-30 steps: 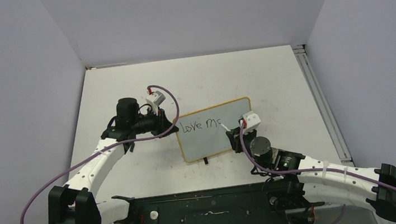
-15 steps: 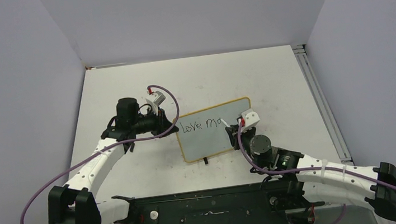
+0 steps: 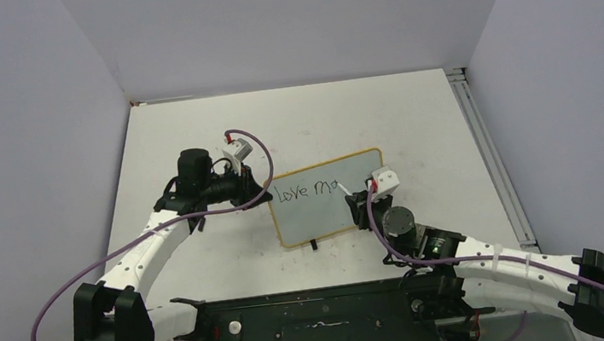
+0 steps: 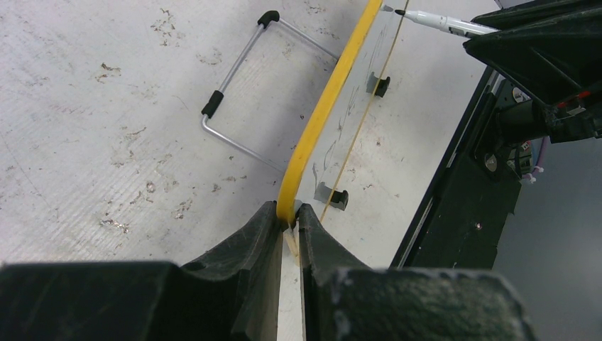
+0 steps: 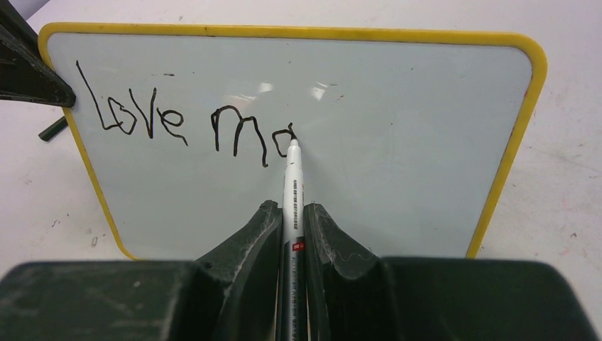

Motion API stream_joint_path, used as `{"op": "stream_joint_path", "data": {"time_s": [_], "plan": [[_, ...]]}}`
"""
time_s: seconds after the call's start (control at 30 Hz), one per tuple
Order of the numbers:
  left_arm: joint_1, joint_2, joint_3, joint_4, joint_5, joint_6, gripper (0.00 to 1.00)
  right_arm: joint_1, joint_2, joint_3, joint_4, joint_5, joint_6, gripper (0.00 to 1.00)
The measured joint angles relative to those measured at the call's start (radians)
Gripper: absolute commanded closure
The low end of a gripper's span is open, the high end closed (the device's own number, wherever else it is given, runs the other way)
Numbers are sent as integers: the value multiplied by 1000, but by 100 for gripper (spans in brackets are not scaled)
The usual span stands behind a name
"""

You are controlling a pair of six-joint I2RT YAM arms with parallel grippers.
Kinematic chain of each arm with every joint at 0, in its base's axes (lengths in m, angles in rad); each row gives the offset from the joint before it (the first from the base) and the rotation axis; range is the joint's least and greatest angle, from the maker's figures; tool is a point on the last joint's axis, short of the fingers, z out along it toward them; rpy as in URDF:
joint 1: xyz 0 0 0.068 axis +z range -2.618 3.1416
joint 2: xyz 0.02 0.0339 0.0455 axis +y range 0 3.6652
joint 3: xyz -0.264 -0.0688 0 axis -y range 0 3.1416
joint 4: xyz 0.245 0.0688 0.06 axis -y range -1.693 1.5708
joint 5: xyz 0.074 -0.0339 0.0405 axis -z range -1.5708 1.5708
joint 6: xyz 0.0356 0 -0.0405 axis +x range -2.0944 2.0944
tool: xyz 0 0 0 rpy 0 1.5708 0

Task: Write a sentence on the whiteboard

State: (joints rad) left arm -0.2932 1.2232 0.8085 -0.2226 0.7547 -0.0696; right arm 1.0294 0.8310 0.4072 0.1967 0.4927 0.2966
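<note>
Carrying a sentence (image 5: 167,122) ("Love ma", thin black), the whiteboard (image 5: 412,142) is yellow-framed.

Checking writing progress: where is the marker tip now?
In the right wrist view, the marker, held in the right gripper, has its tip on the whiteboard at the end of the unfinished sentence, near its middle.

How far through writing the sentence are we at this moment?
Done: the sentence reads "Love m" so far on the whiteboard. In hand: the right gripper holds the marker with its tip on a part-drawn next letter; the left gripper clamps the board's yellow frame. Left: the remaining words; most of the board is blank.
</note>
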Motion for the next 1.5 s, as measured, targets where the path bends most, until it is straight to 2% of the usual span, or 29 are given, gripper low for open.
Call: {"op": "stream_joint_path", "data": {"time_s": [0.7, 1.5], "plan": [[0, -3, 0, -3, 0, 0, 100, 12, -30, -16, -51, 23, 26, 95], [0, -3, 0, -3, -1, 0, 100, 19, 32, -3, 47, 16, -31, 95]]}}
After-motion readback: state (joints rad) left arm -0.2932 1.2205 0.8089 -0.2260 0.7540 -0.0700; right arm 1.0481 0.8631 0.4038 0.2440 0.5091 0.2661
